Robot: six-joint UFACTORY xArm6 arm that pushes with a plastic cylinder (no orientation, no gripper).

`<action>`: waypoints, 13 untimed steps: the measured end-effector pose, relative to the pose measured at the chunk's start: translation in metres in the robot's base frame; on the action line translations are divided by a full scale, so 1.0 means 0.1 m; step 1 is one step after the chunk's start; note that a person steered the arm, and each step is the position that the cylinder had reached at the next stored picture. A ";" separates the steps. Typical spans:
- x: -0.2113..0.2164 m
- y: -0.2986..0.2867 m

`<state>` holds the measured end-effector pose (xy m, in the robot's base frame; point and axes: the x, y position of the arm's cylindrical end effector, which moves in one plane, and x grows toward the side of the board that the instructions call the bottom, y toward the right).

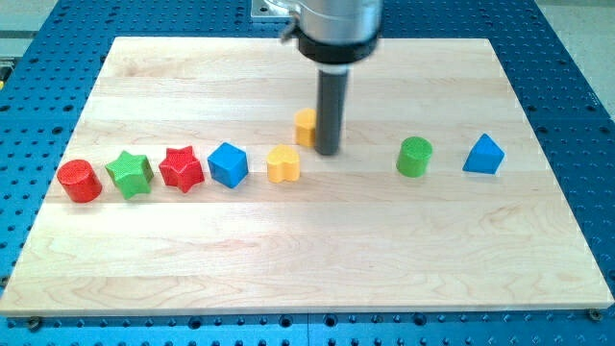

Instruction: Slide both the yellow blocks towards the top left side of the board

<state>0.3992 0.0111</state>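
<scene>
So here's the layout: a light wooden board (307, 250) sitting on a blue perforated counter (38, 115), with 8 small blocks on it.

My tip (329, 152) is down on the board a bit above the middle, at the bottom of the dark rod. There's no end effector to speak of, just the rod, so nothing to open or close and it isn't gripping anything. The tip sits right against the right side of 1 yellow block (306, 126), touching it or so close I can't see a gap. The rod hides part of that block, so I can't really call its shape.

The other yellow block (282, 164) is just below and to the left of the first one, near it but apart. It looks kind of heart-shaped. Both yellow blocks are around the middle of the board, well away from the top left corner.

To the left of the heart-ish yellow one there's a loose row heading to the view's left:
- blue cube-like block (229, 163), just beside it
- red star (181, 168)
- green star (130, 173)
- red cylinder (79, 181), nearest the left edge

The 2 stars look almost touching each other.

On the view's right of the tip, well apart from it, there's a green cylinder (414, 157) and then a blue block (483, 154) that looks like a triangle or wedge.
</scene>
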 end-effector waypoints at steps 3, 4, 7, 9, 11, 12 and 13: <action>-1.08 -0.81; -1.06 -1.32; -0.93 -2.06; -0.49 -0.06; 0.74 0.15; 0.59 -0.42; 0.36 -0.74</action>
<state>0.4350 -0.0627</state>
